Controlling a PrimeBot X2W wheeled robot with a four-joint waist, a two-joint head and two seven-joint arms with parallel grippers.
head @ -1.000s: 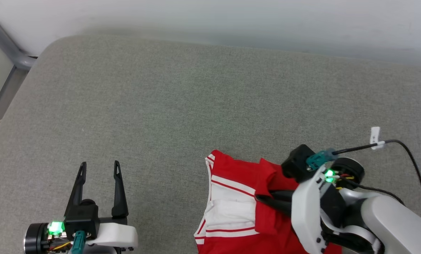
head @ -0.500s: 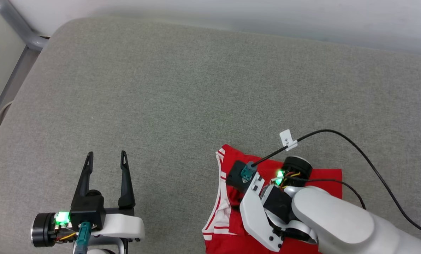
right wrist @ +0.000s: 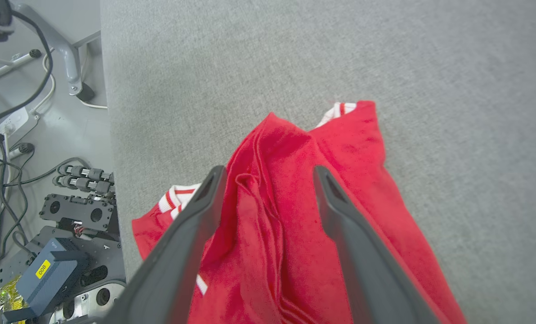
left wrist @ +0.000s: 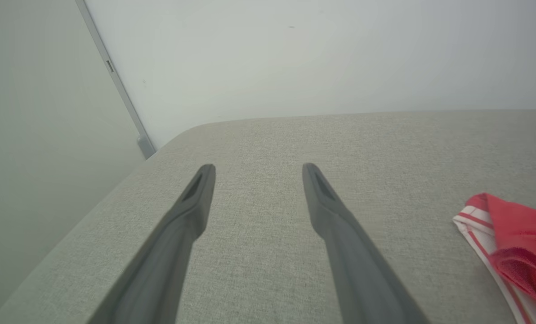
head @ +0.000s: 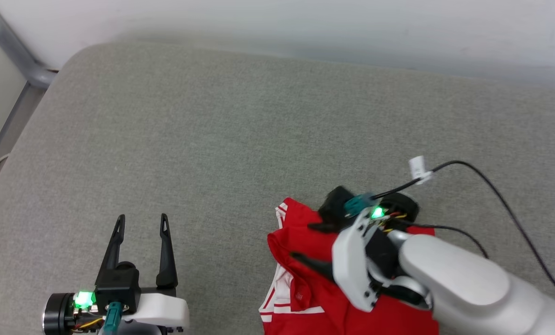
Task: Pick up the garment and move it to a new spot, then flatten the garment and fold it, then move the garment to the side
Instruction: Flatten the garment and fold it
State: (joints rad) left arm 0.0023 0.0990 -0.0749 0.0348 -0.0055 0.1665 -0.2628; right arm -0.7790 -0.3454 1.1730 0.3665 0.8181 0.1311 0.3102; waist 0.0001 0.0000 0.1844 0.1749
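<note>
- Right gripper (right wrist: 269, 171): the two dark fingers stood apart, not clenched, and a raised ridge of red cloth ran up between them in the right wrist view. Whether the tips were pressing on the cloth, I couldn't tell.
- In the head view that right gripper (head: 301, 241) pointed toward the robot's left, low over the garment's far-left part.
- The garment (head: 305, 291) lay mostly flat directly under and ahead of those fingers, with its striped trim (head: 280, 215) at the far-left corner. Its length ran from there back toward the robot and off the bottom of the view.
- Seen from the wrist, the garment (right wrist: 362, 153) lay roughly along the fingers' own line, so I judged that closing them would pinch the ridge across its width.
- The near corner of the garment sat just beside the near edge of the grey padded surface (right wrist: 250, 54), with floor gear (right wrist: 47, 270) beyond it. That left little margin on the near side.
- Left gripper (head: 142, 217): fingers spread, empty and well apart from the cloth, so the right arm was clearly the nearer one.
- From the left gripper (left wrist: 257, 167) the garment (left wrist: 515, 225) showed off to the side.
- There was open room in the bare grey stretch (head: 212, 139) to the left and far side, up to the wall (head: 305, 23).
- A flap just folded over and let go would fit the folding stage.
</note>
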